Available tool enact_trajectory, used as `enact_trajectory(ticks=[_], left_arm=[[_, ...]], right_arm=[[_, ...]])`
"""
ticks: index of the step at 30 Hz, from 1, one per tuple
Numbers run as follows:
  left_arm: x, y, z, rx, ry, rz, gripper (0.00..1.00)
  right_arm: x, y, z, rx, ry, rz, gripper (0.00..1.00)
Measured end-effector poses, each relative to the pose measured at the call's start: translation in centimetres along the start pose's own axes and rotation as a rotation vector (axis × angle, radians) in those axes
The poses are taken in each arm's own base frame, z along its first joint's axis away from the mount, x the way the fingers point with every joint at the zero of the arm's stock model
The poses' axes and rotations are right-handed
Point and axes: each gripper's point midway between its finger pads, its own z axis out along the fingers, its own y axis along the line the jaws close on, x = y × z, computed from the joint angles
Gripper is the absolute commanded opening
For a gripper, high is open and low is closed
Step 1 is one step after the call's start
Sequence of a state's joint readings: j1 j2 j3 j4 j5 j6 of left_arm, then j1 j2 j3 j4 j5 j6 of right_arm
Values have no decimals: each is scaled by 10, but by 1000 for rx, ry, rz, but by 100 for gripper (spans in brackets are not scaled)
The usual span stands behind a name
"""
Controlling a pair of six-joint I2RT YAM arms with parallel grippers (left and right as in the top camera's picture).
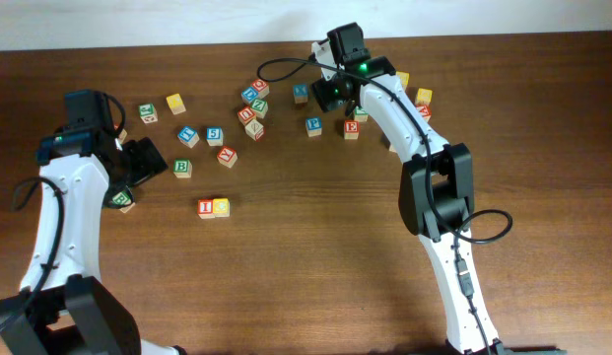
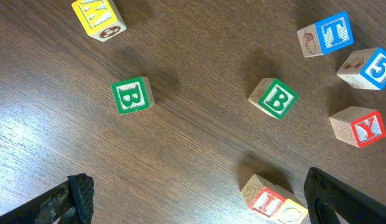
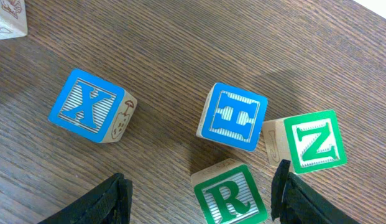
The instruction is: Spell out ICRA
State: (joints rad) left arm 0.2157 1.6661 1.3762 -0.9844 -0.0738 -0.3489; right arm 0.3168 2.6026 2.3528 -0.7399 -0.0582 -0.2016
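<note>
Left gripper [image 2: 196, 186] is seen spread wide; I [image 2: 265, 200] is cropped by the lower edge. Right gripper [image 3: 202, 183] is spread around R [image 3: 230, 198], likewise cropped; contact cannot be judged.

Left fingers [image 2: 78, 200] spread wide, right fingers [image 3: 115, 200] parted somewhat less (both pairs aimed downward)

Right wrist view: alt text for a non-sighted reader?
The right pincer is open above a wooden table, its black fingers either side of a green R cube at the bottom edge. Beyond it sit a blue H cube and a green Z cube close together; a blue X cube lies left.
</note>
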Motion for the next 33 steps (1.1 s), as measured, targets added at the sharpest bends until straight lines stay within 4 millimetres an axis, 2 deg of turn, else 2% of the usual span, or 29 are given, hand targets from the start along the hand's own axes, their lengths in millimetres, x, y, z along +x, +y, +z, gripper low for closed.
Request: enact_trajectory(ticks=[13,17,19,22,26,33], left_arm=[[0,0,0,0,0,0,99],[0,0,0,0,0,0,99],[0,0,0,0,0,0,99],[0,0,0,0,-1,0,99],[0,0,0,0,0,0,99],[0,0,0,0,0,0,99]], right_arm=[[15,2,-1,-4,63,-5,59],[27,4,-2,-14,112,0,50],[28,4,-2,-15,115,-2,52],[22,3,-1,-9,89,-3,62],[8,0,0,2,32,-6,63],[8,-2,1,15,34,-6,62]])
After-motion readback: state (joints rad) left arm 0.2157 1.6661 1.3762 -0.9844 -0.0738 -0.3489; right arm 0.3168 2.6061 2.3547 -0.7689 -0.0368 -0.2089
